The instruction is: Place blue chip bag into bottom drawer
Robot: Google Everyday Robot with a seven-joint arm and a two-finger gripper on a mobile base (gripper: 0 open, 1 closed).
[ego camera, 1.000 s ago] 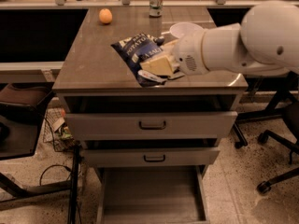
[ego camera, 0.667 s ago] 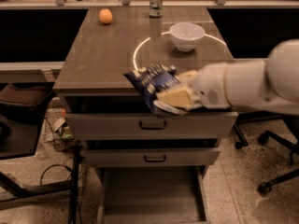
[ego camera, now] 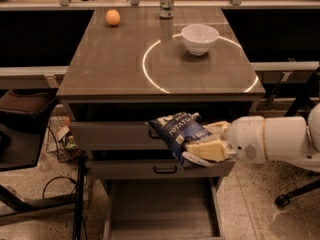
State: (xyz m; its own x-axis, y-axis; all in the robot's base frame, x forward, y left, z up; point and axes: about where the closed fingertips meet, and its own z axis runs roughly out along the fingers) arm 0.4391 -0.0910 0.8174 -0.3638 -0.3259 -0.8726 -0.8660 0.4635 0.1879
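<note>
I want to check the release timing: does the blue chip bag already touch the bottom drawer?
Apart. The camera view shows the blue chip bag held in the gripper before the upper drawer fronts, clearly above the open bottom drawer.

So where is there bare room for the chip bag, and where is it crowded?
The bottom drawer floor looks bare between its side walls, below the blue chip bag that the gripper holds before the upper drawers. On the tabletop the front left is free; the back carries an orange, a can and a white bowl.
</note>
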